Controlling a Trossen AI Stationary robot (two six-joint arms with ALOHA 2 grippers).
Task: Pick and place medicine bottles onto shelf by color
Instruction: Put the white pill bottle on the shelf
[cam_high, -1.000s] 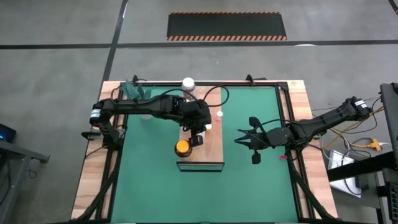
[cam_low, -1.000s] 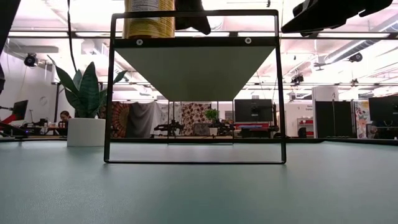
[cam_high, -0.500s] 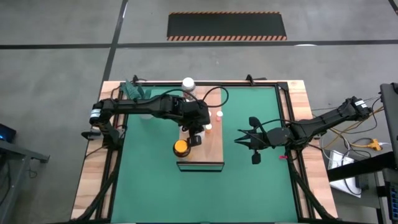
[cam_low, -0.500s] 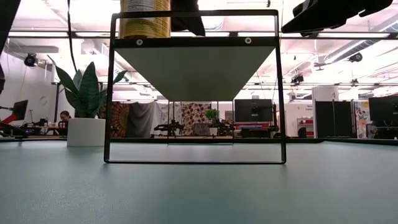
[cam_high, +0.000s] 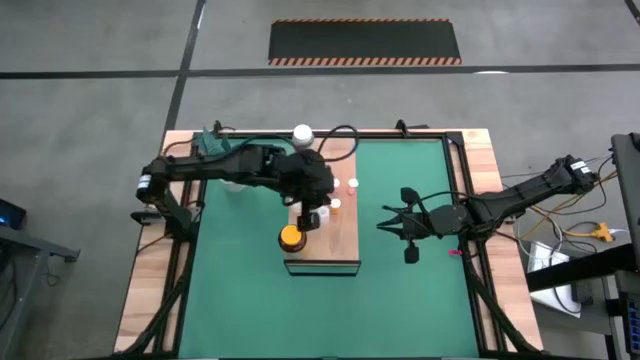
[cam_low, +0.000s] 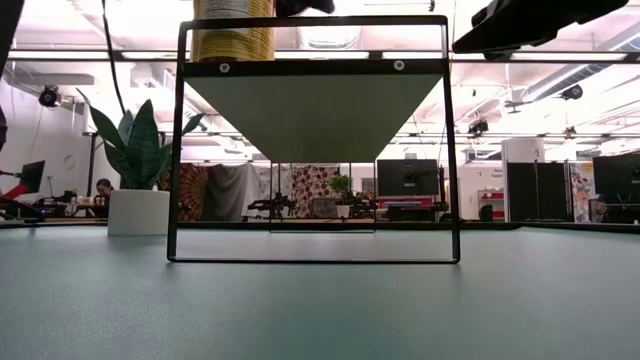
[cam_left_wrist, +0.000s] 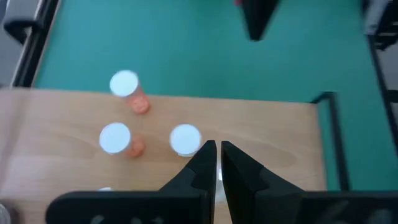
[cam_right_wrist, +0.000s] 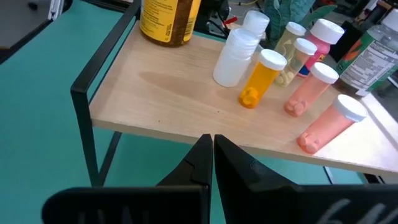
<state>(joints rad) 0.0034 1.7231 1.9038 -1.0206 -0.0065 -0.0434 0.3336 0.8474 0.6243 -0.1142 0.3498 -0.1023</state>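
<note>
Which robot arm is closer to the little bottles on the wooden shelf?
Left, probably. The left gripper, shut, hangs right over the light-brown wooden shelf beside the small white-capped bottles. The right gripper, shut, waits off over the green mat.

**A count of what stands on the table**

There is one shelf (cam_high: 345, 235) and one potted plant (cam_low: 139, 190). Two robot arms are here, the left arm (cam_high: 230, 170) and the right arm (cam_high: 500, 205).

One amber jar (cam_right_wrist: 169, 22) stands at the shelf's end, and one white-lidded jar (cam_high: 302, 132) sits at the table's far edge.

In the right wrist view I count three pink bottles (cam_right_wrist: 311, 90), one orange bottle (cam_right_wrist: 260, 78) and two all-white bottles (cam_right_wrist: 233, 56). Behind them more bottles crowd together, too close to count.

Seen from above in the left wrist view, three white caps (cam_left_wrist: 124, 83) show on the board.
</note>
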